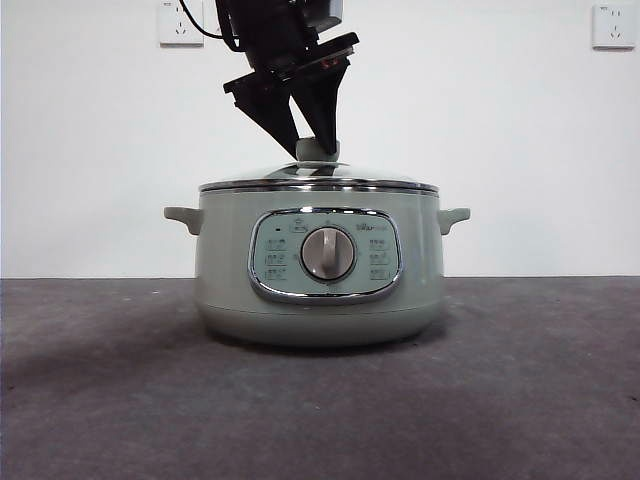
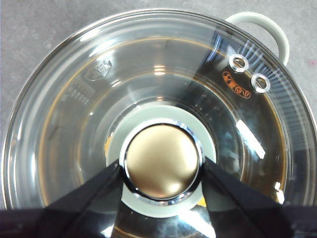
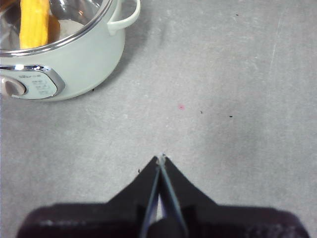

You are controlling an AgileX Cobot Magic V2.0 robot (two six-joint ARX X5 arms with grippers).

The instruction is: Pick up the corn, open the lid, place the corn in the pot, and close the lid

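The pale green pot [image 1: 220,260] stands in the middle of the grey table, with the glass lid [image 1: 320,183] sitting flat on it. My left gripper [image 1: 315,138] comes down from above, and its jaws press both sides of the lid's knob [image 2: 161,161]. The left wrist view looks straight down through the lid [image 2: 74,99], with a pot handle [image 2: 267,25] beyond it. The corn [image 3: 34,22] lies inside the pot [image 3: 84,64], seen in the right wrist view. My right gripper [image 3: 161,158] is shut and empty above bare table, away from the pot.
Two wall sockets [image 1: 180,22] [image 1: 613,25] sit high on the white wall behind. The grey table [image 1: 540,380] runs out on both sides of the pot and in front of it.
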